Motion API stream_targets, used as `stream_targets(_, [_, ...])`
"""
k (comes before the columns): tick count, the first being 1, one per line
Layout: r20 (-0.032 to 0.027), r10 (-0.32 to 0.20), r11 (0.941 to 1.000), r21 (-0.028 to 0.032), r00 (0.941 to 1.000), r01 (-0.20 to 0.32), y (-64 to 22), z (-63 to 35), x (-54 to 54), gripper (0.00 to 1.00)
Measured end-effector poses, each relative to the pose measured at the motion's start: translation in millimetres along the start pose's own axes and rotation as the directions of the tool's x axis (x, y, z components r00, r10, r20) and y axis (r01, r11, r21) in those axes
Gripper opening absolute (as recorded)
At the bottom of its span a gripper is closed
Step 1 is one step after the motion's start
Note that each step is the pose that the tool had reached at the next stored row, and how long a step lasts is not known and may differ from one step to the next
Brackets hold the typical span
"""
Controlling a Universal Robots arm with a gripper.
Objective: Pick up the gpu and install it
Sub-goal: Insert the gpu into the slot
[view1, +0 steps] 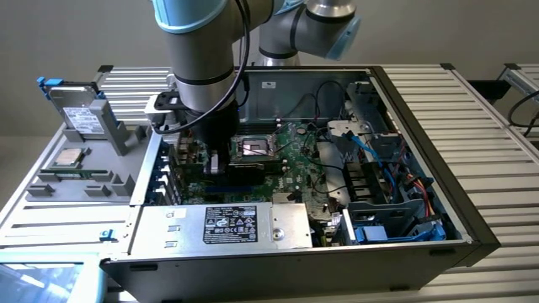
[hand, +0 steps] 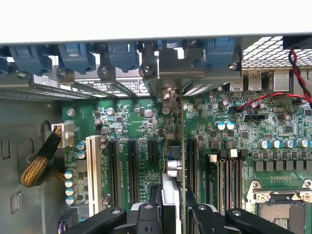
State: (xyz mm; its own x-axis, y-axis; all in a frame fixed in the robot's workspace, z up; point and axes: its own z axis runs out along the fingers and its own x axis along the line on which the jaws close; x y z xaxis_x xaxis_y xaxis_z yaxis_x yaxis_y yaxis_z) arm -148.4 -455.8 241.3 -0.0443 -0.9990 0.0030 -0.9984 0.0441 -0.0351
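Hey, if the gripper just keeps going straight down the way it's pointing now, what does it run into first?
The gripper holds the gpu edge-on, pointing down at the motherboard. Going straight on, the card's lower edge would likely meet an expansion slot first, though the depth left is hard to judge.

Evenly and softly lit from above in the exterior view, with muted colour and mild softness throughout. Deep shadow inside the open black metal computer case (view1: 471, 233) beneath the grey robot arm (view1: 202, 57). Brighter in the wrist view: blown-out white band across one edge, sharp green motherboard (hand: 146, 126), blurred black pincer (hand: 173, 214) fingers up close.
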Motion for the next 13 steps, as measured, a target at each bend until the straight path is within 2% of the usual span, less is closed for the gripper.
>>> stream_targets(13, [0.0001, 0.0, 1.0, 0.0001, 1.0, 0.0, 0.4, 1.0, -0.2, 0.29])
